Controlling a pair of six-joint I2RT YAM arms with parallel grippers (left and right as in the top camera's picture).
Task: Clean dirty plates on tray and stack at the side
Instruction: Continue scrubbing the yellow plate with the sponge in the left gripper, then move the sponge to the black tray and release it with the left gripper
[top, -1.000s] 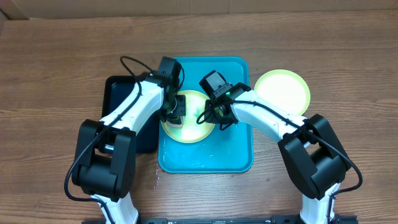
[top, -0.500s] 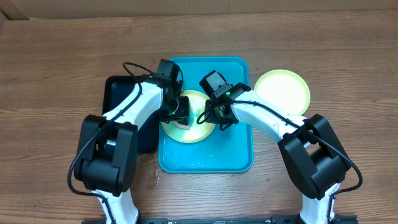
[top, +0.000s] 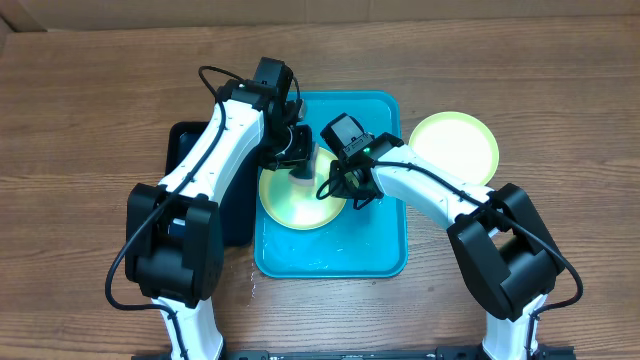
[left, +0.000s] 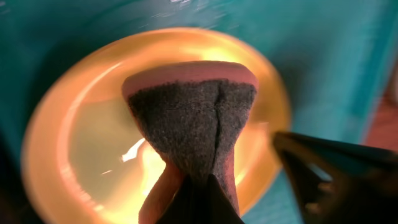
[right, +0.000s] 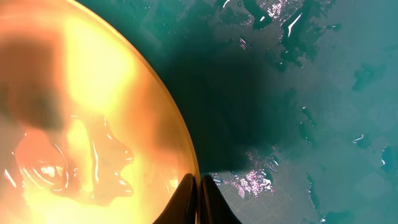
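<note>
Wet yellow-green plate (top: 291, 205), rim pinched in my closed right gripper (right: 198, 186); left gripper (left: 198, 198) clamps the sponge (left: 193, 115). Scrub pressure could slip the slick rim free.

place: robot lab bench set up for a dish-washing trial
rig: left arm (top: 215, 165) and right arm (top: 430, 190), white shells with black joints, bases at the table's near edge
wiring: black cables (top: 215, 75) looped loose along the arms
surface: wood-grain table (top: 80, 120), cardboard (top: 150, 12) along the far edge
props: wet tray (top: 385, 250), black tray (top: 185, 160), sponge (left: 193, 112), plate (top: 290, 205) on the tray, second plate (top: 455, 145) on the table, all plastic
</note>
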